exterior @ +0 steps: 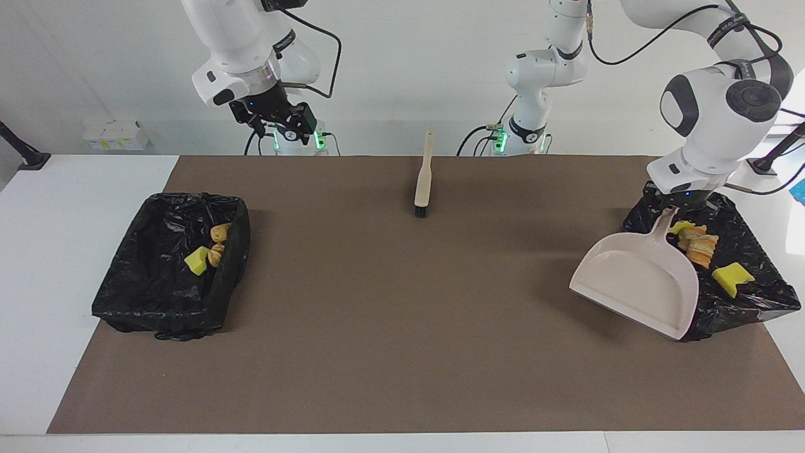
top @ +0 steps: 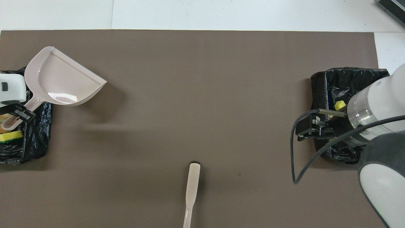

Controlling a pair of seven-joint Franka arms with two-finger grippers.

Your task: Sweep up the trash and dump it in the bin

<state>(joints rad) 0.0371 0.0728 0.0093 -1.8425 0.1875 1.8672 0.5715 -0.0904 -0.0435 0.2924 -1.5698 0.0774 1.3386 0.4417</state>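
**Trash in both bins, dustpan held at one**

The trash lies in two black-lined bins: yellow and brown scraps point(exterior: 698, 242) in the bin point(exterior: 764, 292) at the left arm's end, at three o'clock in the facing view, and scraps point(exterior: 210, 251) in the bin point(exterior: 135, 302) at nine o'clock. The left gripper point(exterior: 674, 206) is closed on the handle of the beige dustpan point(exterior: 635, 277), whose empty scoop tilts out over the mat beside that bin. The brush point(exterior: 424, 179) lies at twelve o'clock, nearest the robots. The right gripper point(exterior: 283, 123) waits raised, its fingers apart.
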